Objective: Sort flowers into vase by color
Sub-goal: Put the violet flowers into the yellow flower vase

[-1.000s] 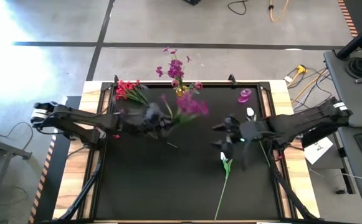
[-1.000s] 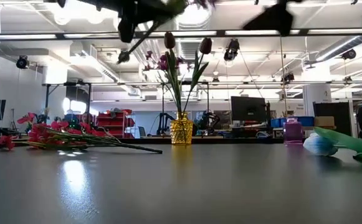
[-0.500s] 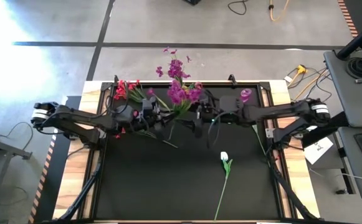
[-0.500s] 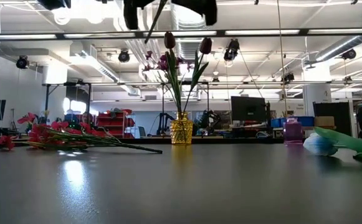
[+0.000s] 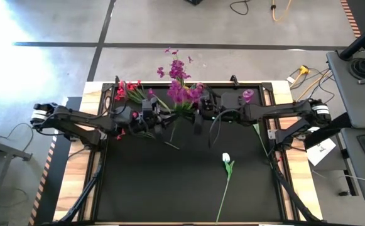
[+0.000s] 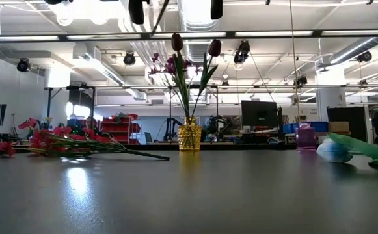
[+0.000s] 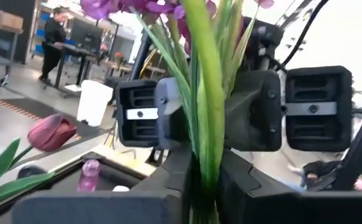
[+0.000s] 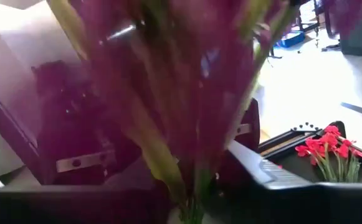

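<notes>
Near the back edge of the black table we see both arms meeting over a purple flower cluster, just in front of the gold vase. The left gripper is pinched on the cluster's green stems — the left wrist view shows the stems rising from between its pressed-together fingers. The right gripper faces it; in the left wrist view its fingers are closed on the stems from either side. The right wrist view is filled by blurred purple blooms, so it tells us little about the jaws. The low view shows what the high view hides: the vase already holds dark tulip buds and small purple sprigs. A bunch of red flowers lies at the table's back left corner, a white tulip lies well apart toward the front, and a small purple bottle stands at the back right. Beyond the table we see a wide workshop — concrete floor, cables, monitors, and a person far off.
</notes>
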`<control>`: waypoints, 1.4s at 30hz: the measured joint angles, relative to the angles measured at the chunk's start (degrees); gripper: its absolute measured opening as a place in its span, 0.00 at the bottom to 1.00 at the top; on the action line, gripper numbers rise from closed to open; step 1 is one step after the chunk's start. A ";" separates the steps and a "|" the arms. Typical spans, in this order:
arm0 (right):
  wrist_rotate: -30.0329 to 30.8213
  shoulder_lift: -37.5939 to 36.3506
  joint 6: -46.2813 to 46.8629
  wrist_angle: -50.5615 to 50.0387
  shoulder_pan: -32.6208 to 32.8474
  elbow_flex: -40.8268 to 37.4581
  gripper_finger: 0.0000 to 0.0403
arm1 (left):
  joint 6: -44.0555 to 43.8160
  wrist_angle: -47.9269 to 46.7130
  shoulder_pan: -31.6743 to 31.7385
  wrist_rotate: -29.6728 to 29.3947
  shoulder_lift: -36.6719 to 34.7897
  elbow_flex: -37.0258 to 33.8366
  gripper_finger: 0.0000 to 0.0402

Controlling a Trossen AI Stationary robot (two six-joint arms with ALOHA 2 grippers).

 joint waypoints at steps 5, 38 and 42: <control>0.01 -0.30 -1.54 -0.88 -0.28 -0.02 0.05 | -0.63 -14.59 0.00 -0.22 0.13 4.93 0.21; 2.23 -3.42 -5.15 27.53 -33.07 -21.00 0.03 | -29.84 -36.41 -10.04 -2.65 -9.74 -11.30 0.49; 2.17 2.68 -5.98 28.67 -32.85 -18.14 0.03 | -33.96 -45.77 -10.10 1.28 -12.18 -10.82 0.49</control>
